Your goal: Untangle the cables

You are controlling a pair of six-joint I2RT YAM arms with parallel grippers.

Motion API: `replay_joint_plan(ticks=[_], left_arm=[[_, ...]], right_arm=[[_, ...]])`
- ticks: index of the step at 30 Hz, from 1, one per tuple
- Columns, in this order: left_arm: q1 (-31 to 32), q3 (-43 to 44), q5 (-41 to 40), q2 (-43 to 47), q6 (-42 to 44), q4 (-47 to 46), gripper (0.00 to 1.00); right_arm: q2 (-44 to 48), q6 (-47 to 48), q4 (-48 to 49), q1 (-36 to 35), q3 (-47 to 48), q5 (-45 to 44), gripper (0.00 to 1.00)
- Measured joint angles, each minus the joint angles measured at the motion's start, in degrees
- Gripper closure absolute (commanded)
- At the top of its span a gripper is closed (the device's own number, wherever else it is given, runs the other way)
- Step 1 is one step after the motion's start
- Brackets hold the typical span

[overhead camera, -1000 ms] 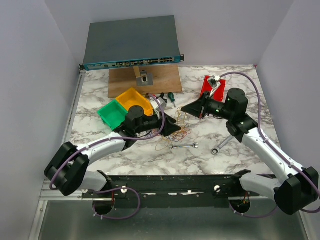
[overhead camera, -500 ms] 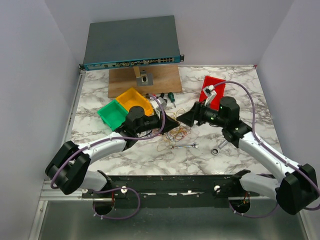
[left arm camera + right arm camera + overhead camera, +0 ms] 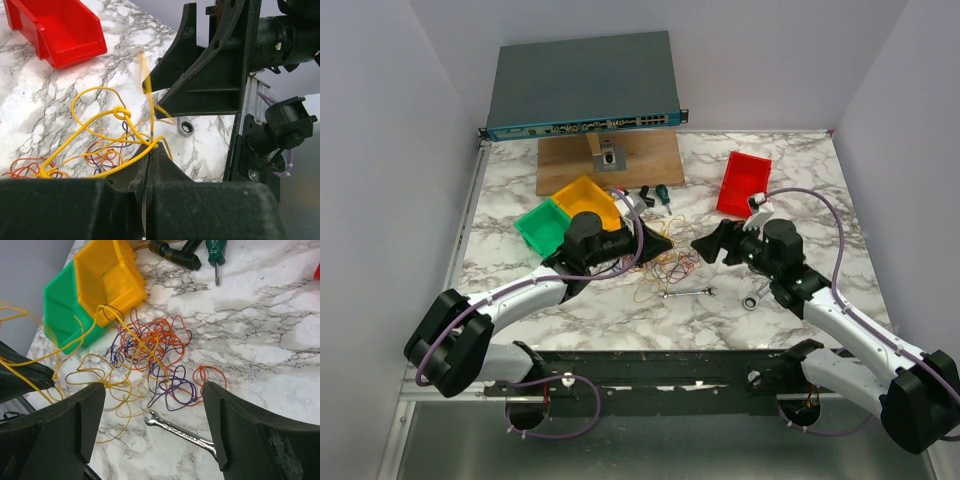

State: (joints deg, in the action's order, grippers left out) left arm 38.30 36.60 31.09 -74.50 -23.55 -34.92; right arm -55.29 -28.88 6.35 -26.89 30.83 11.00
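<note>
Marble tabletop [image 3: 705,322] bears tangled cables [image 3: 672,268]; left hand [image 3: 151,152] pinches a yellow strand [image 3: 107,114].

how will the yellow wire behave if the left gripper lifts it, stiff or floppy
Probably floppy: the yellow wire sags in loose loops from the shut left gripper. Likely light, being thin. It may drag the orange strands along, since it loops through them.

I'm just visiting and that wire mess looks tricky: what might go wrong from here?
The left arm's jaws are shut on a yellow cable that has a knot in it; pulling may tighten that knot. The wrench lies at the edge of the tangle, so dragged strands might snag it. The right arm's jaws hang open close by and could bump them.
</note>
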Motion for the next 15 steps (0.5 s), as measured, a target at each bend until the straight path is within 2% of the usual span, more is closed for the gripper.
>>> replay_joint_plan(ticks=[7,12,15], left_arm=[[-0.1,0.0,0.0,0.0,0.2,1.1,1.00],[-0.3,0.0,0.0,0.0,0.2,1.2,1.00],[-0.4,0.0,0.6,0.0,0.2,1.2,1.00]], right_arm=[[0.4,-0.3,3.2,0.0,-2.4,-0.2,0.11],[4.7,-1.7,6.6,0.0,-4.9,-1.5,0.16],[4.1,-1.7,7.7,0.0,-4.6,-3.2,0.17]])
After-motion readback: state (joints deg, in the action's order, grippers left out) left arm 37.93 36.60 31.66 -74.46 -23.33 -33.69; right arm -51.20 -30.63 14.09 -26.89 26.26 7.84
